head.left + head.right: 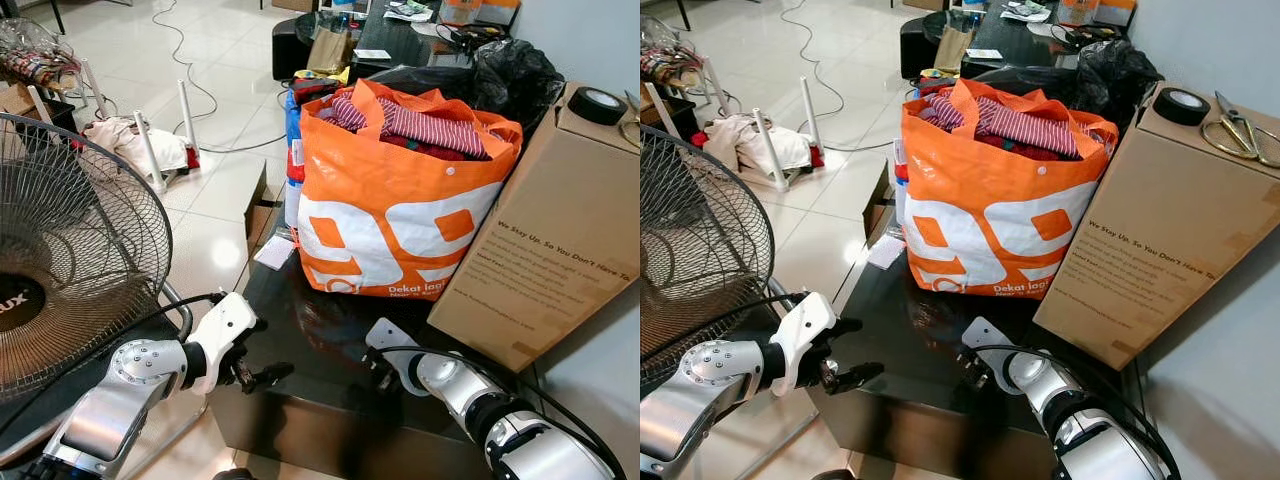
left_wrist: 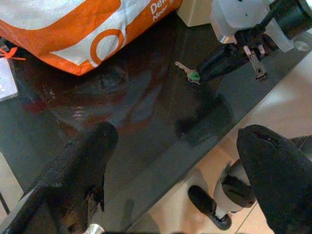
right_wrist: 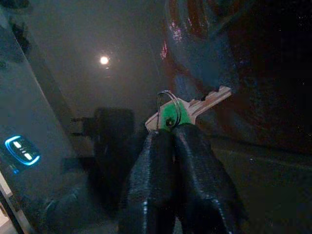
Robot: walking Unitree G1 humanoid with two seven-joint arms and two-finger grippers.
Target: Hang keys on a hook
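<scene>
While the right gripper (image 3: 168,127) has its jaws pinched shut on the keys (image 3: 187,109), the green key head and wire ring sit right at the fingertips and the silver blade pokes out past them, low over the glossy black table (image 1: 330,350); can't tell if the blade touches the top. In the left wrist view the same keys (image 2: 189,73) show as a small green-and-silver bit at the tip of the right gripper's black fingers (image 2: 222,56), over the table near its front edge. Seen from the head, the right gripper (image 1: 378,372) is at about 5 o'clock, wrist bent down toward the table, silver arm w/ black cable running back to the lower right corner. Left gripper (image 1: 262,375) is at about 7 o'clock, off the table's front-left corner, jaws wide apart and holding nothing; its two black fingers (image 2: 80,165) frame the table edge and the pale tiled floor (image 1: 215,130) below. At 12 o'clock from the right gripper, an orange-and-white shopping bag (image 1: 390,210) stuffed w/ striped clothes stands on the table. Just beside it, at 2 o'clock, a tall brown cardboard box (image 1: 545,240) leans, w/ a roll of black tape (image 1: 597,104) and scissors (image 1: 1240,130) on top. A black bin bag (image 1: 510,70) lies behind the bag. A standing fan (image 1: 65,250) w/ wire grille is at 9 o'clock, on the floor side.
</scene>
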